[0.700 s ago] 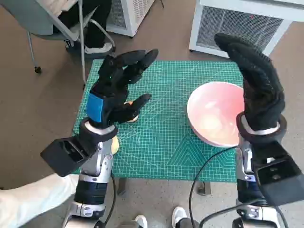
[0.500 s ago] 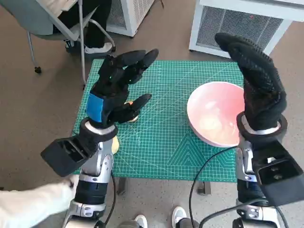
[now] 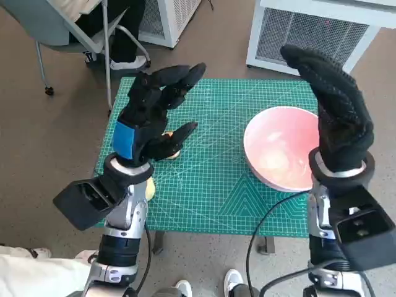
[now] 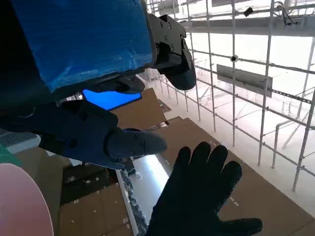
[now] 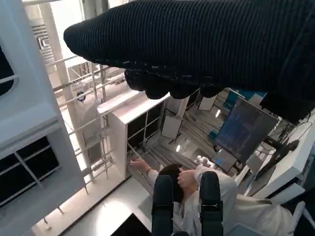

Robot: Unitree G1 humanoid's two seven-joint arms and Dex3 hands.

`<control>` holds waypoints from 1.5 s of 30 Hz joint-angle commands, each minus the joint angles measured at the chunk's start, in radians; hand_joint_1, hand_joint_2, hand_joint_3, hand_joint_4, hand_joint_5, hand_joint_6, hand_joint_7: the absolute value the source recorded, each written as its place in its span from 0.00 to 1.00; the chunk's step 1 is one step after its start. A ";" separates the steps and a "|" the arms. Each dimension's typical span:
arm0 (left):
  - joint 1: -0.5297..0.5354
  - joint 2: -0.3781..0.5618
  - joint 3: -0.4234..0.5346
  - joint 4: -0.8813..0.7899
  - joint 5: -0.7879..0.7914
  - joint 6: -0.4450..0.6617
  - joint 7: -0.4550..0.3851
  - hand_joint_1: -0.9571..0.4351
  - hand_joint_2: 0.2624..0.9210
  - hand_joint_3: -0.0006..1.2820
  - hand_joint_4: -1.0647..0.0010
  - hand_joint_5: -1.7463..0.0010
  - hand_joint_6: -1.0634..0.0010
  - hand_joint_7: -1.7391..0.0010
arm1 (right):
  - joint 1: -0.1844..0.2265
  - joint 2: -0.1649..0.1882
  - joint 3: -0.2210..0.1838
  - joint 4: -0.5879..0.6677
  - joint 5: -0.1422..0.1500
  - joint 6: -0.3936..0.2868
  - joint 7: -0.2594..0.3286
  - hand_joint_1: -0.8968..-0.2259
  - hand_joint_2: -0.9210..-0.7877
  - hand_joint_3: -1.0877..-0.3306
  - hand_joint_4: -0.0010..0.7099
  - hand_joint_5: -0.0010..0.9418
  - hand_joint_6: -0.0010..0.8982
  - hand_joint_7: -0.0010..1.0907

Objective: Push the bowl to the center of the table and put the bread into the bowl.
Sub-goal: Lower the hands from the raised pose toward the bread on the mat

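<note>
- pink bowl (image 3: 278, 154): round, shallow, upright and empty; sits on the tabletop's right side, near its right edge
- bread (image 3: 168, 146): small, pale tan; lies on the left side, mostly hidden

- Green cutting mat (image 3: 210, 185), printed with a white grid, covers the table top at the centre of the head view.
- Grey chair (image 3: 59, 28) at 11 o'clock; a person's dark-trousered legs and a white-soled shoe (image 3: 127, 64) sit just beside its frame.
- Two white slatted units: one (image 3: 176, 15) at 12 o'clock, one (image 3: 309, 31) at 1 o'clock.
- A white sleeve (image 3: 37, 275) at 7 o'clock.
- Shoe tips (image 3: 235, 279) at 6 o'clock.
- Right wrist view: a seated person in white (image 5: 216, 194) near a dark monitor (image 5: 243, 128).
</note>
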 commanded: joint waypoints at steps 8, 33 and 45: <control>0.010 -0.002 -0.004 -0.026 0.011 -0.010 0.009 0.44 1.00 0.23 0.55 1.00 0.81 0.56 | 0.042 -0.020 -0.030 0.021 -0.019 -0.037 -0.003 0.51 0.00 0.43 0.38 0.00 0.00 0.61; 0.037 -0.010 0.006 -0.046 0.001 -0.009 0.029 0.44 1.00 0.23 0.55 1.00 0.80 0.57 | 0.030 -0.185 -0.268 0.734 -0.153 -0.128 -0.348 0.55 0.00 0.38 0.40 0.00 0.04 0.53; 0.042 0.000 0.009 -0.049 0.006 -0.006 0.039 0.44 1.00 0.23 0.55 1.00 0.79 0.57 | 0.015 -0.154 -0.262 0.961 -0.114 -0.080 -0.343 0.65 0.00 0.31 0.34 0.00 0.05 0.43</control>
